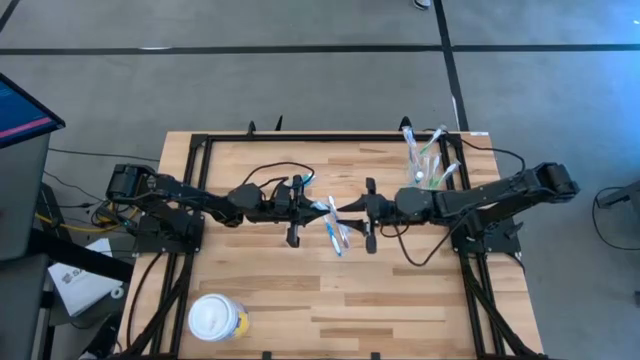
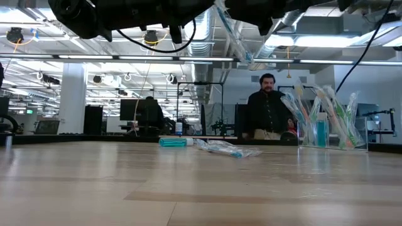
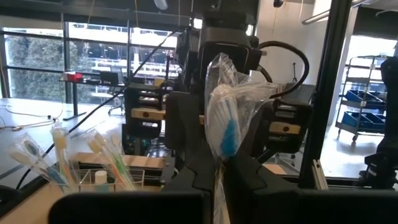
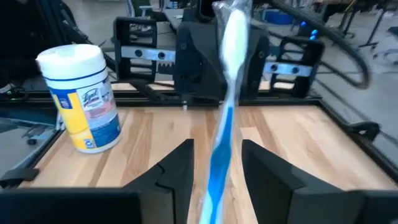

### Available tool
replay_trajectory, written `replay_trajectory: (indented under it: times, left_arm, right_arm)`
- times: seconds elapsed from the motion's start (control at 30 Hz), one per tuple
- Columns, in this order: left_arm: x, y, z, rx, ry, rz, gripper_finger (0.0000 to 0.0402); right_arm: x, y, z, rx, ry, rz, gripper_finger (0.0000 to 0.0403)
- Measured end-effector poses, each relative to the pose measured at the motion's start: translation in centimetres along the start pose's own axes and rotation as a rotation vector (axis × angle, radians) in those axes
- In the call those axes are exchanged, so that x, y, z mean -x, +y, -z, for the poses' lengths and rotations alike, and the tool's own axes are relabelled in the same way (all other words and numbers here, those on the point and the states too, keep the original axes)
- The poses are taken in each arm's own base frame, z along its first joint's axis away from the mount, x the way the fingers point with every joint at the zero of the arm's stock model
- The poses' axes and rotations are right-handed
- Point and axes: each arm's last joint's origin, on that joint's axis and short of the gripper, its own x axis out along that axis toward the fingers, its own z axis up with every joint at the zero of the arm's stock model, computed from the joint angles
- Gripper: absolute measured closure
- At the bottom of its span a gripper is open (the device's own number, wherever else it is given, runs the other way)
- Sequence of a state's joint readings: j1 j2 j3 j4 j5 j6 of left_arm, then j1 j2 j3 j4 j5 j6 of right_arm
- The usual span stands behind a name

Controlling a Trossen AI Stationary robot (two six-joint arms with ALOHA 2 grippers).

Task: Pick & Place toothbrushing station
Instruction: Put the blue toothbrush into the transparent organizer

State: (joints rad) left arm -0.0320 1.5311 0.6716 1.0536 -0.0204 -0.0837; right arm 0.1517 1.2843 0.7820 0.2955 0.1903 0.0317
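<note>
A: Both arms meet over the middle of the bench (image 1: 300, 300). The left gripper (image 1: 297, 207) is pressed together on a wrapped toothbrush (image 3: 225, 127); the left wrist view shows it pinched between the fingers, crinkled clear wrap around the head.

B: And the right gripper (image 4: 214, 163)?

A: Fingers spread, one on each side of the blue-and-white handle in the right wrist view. I see a gap on both sides, so I would not call it a grip.

B: So a handover, midway?

A: That's my reading. The left holds, the right is lined up around the same brush. Which way it is passing, I cannot tell.

B: Where is the rest of the set?

A: The clear tumbler (image 1: 428, 170) stands at the far right of the bench, already bristling with brushes. One wrapped brush lies loose on the wood under the two grippers. In the low view a small blue tube (image 2: 173, 142) lies flat just beside it.

B: Next move?

A: Probably the right closes squarely on the handle before the left lets go, then carries it to the tumbler. The wrap is slick and the handle thin, so the risk is a slip or a twist at release.

B: Anything else?

A: Yellow wipes tub (image 1: 217, 320) at the near left edge, well apart. A person (image 2: 267, 113) stands in the room beyond the bench.
</note>
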Motion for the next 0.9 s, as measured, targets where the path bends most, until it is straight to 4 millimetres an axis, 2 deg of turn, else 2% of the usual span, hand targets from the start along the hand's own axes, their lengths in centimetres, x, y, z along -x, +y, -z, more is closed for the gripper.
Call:
replay_trajectory:
  times: [0.2,0.37,0.5,0.63,0.9]
  left_arm:
    - [0.0,0.0,0.3,-0.001,0.031,-0.003,0.0398]
    - [0.0,0.0,0.4,-0.001,0.047,-0.004,0.0398]
    - [0.0,0.0,0.5,-0.001,0.048,-0.004,0.0397]
    - [0.0,0.0,0.6,0.000,0.060,-0.004,0.0396]
    - [0.0,0.0,0.6,0.001,0.067,-0.005,0.0375]
  right_arm:
    - [-1.7,-0.5,-0.7,-0.011,0.024,-0.041,0.0279]
    - [-3.1,-0.7,-0.7,-0.026,0.109,-0.057,0.0285]
    - [-4.0,-0.5,-1.0,-0.026,0.131,-0.061,0.0316]
    - [-4.3,-0.5,-0.9,-0.010,0.156,-0.065,0.0381]
    - [-4.0,-0.5,-1.1,0.000,0.161,-0.060,0.0381]
